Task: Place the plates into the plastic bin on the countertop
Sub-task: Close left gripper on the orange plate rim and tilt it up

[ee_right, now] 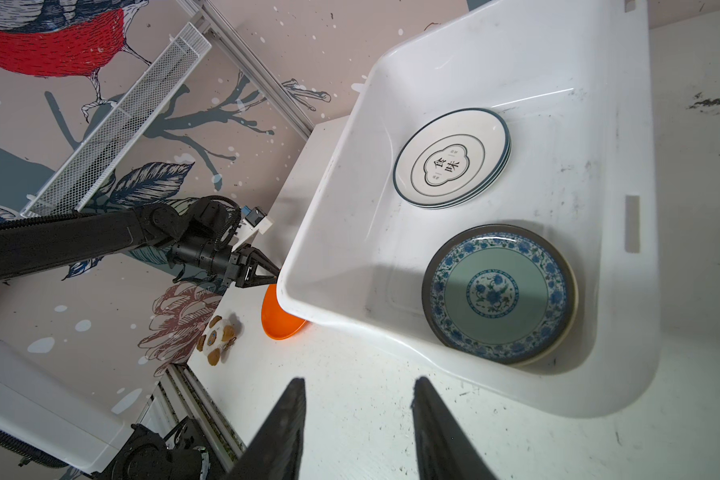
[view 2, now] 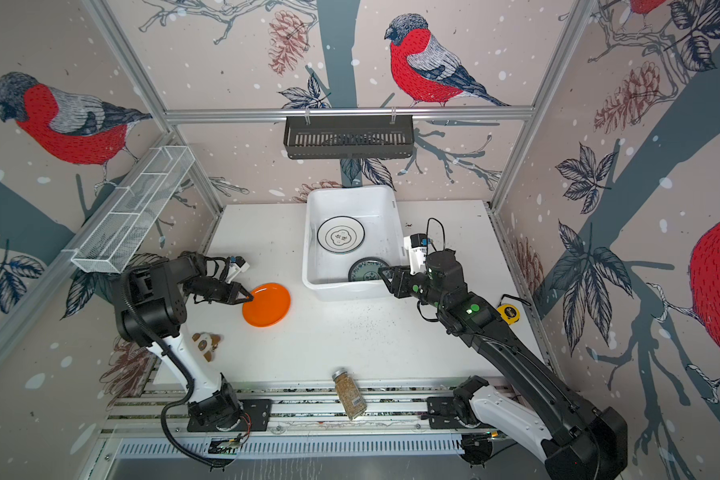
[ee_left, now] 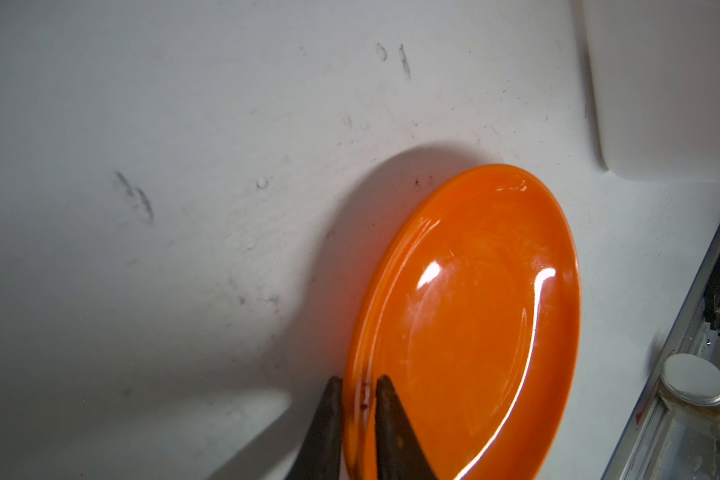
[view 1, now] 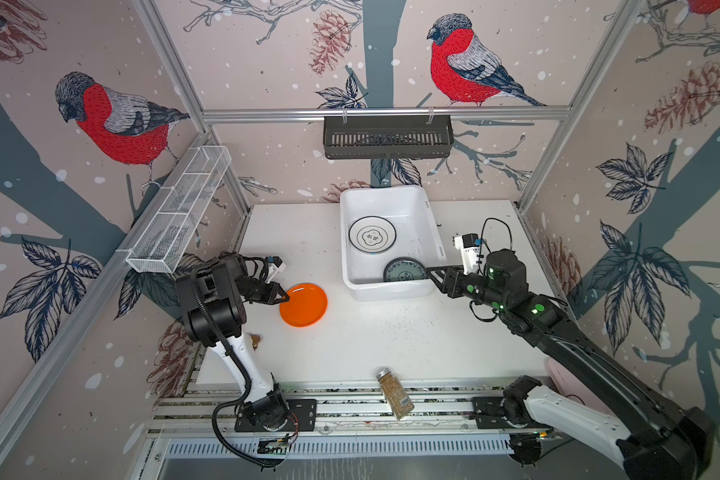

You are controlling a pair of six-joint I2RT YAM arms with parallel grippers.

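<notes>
An orange plate (view 1: 304, 305) (view 2: 267, 305) (ee_left: 474, 324) lies on the white countertop (view 1: 391, 340), left of the white plastic bin (view 1: 391, 291) (view 2: 350, 291) (ee_right: 516, 83). My left gripper (view 1: 285, 297) (view 2: 250, 297) (ee_left: 359, 380) is closing on the plate's left rim, one jaw under and one over it. In the bin lie a white plate with a black rim (view 1: 372, 235) (ee_right: 452, 158) and a teal-patterned plate (view 1: 404, 270) (ee_right: 499, 295). My right gripper (view 1: 431, 272) (view 2: 382, 272) (ee_right: 358, 382) hangs open and empty at the bin's near right corner.
A spice jar (view 1: 395, 392) (ee_left: 697, 380) lies at the front edge. A small plush toy (view 2: 206, 343) sits near the left arm's base, a yellow tape measure (view 2: 509, 312) at the right edge. A black basket (view 1: 387, 136) and a wire tray (view 1: 179, 208) hang on the walls.
</notes>
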